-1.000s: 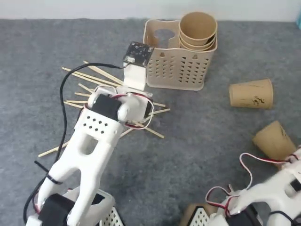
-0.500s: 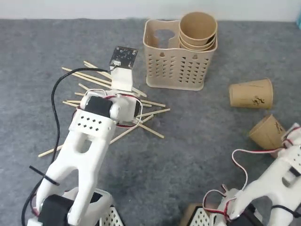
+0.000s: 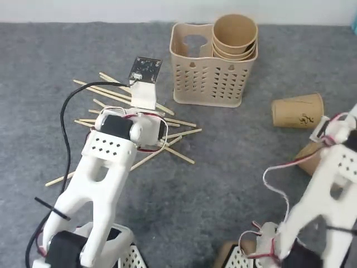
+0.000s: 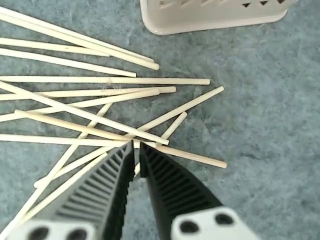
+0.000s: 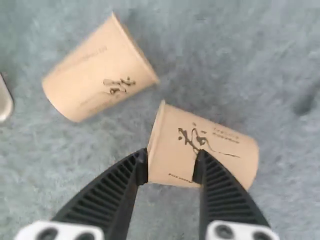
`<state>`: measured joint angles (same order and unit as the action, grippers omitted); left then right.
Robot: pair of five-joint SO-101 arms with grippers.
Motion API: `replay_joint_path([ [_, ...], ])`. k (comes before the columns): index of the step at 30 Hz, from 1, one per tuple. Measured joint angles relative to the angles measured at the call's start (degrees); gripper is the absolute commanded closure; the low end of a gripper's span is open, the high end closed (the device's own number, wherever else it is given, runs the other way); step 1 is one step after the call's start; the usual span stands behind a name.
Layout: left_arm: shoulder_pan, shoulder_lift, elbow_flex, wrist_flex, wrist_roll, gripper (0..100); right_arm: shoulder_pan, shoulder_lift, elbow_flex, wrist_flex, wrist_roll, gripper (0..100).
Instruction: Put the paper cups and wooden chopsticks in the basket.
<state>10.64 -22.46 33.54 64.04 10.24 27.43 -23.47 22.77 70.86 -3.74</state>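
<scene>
Lying on its side on the mat [image 5: 260, 60], a cup [image 5: 210, 145] is being passed over at its wide end by the right claw [image 5: 171, 162]. The claw is being held half open, probably for pinching the rim, and nothing is being gripped yet. Little room is being left by the other cup [image 5: 97, 70], just beside. The basket [image 3: 206, 84], with stacked cups [image 3: 235, 33] in one part, is standing well apart across open mat. The left claw [image 4: 136, 147] is being held almost closed above the chopsticks [image 4: 90, 95], apparently empty.
</scene>
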Motion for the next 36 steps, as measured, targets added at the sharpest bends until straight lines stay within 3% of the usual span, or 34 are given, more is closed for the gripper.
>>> replay_joint_path([
  [10,0.0,0.0,0.0,0.0,0.0,98,-0.62,27.52,-18.73,5.98,-0.26,82.8],
  [19,0.0,0.0,0.0,0.0,-1.49,98,-0.62,29.71,-26.02,8.62,0.79,82.8],
  [29,0.0,0.0,0.0,0.0,-1.58,98,-4.84,33.23,-32.09,12.22,11.96,83.2],
  [33,0.0,0.0,0.0,0.0,-1.58,98,-8.26,34.73,-32.79,12.22,9.23,85.0],
  [36,0.0,0.0,0.0,-0.35,-1.58,98,-10.55,35.34,-32.79,12.22,3.87,94.8],
])
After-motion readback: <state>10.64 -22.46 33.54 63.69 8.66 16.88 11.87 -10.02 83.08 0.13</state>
